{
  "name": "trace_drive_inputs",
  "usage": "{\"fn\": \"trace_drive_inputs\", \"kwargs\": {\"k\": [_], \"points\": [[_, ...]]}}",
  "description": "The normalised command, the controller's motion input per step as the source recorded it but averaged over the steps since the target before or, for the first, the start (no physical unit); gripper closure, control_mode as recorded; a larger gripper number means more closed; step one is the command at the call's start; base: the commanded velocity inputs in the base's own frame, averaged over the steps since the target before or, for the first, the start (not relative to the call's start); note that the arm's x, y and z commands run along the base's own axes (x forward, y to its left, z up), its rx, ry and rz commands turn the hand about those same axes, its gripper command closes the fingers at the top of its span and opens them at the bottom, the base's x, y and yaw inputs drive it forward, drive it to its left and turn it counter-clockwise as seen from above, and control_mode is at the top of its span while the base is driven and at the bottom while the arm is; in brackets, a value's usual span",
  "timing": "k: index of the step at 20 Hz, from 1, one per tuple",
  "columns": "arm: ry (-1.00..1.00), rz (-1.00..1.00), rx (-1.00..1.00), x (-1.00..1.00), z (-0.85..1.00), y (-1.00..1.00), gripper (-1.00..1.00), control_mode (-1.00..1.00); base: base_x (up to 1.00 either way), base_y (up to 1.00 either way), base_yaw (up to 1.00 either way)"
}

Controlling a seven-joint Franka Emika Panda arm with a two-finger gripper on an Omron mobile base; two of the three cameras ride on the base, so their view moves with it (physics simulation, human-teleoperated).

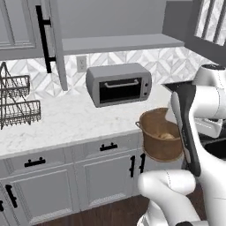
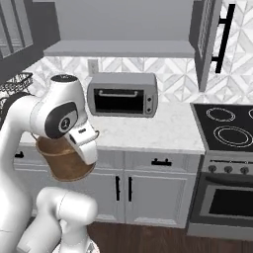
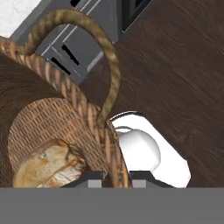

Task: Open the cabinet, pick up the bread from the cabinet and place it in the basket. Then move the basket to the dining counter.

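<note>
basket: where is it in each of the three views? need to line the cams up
Left base view: basket at right of centre, off the worktop edge, in front of the drawers, partly behind the arm.
Right base view: basket at lower left, under the arm's elbow, in front of the drawers.
Hand view: basket at left, its rim between the gripper tips, bread inside.
Shared landmark: toaster oven.

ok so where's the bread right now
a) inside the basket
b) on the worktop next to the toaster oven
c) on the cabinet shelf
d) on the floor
a, the bread lies at the bottom of the woven basket in the hand view, and the gripper is shut on the basket's rim, holding it up off the worktop.
</note>
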Motion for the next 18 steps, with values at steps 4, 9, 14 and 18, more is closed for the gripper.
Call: {"fn": "trace_drive_inputs", "kwargs": {"k": [4, 9, 14, 18], "points": [[0.0, 0.0, 0.0, 0.0, 0.0, 0.0, 1.0, 1.0, -0.35, -0.46, -0.7], [0.0, 0.0, 0.0, 0.0, 0.0, 0.0, 1.0, 1.0, -0.02, -0.25, -0.86], [0.0, 0.0, 0.0, 0.0, 0.0, 0.0, 1.0, 1.0, 0.0, -0.29, -0.87], [0.0, 0.0, 0.0, 0.0, 0.0, 0.0, 1.0, 1.0, 0.0, -0.46, -0.86]]}}
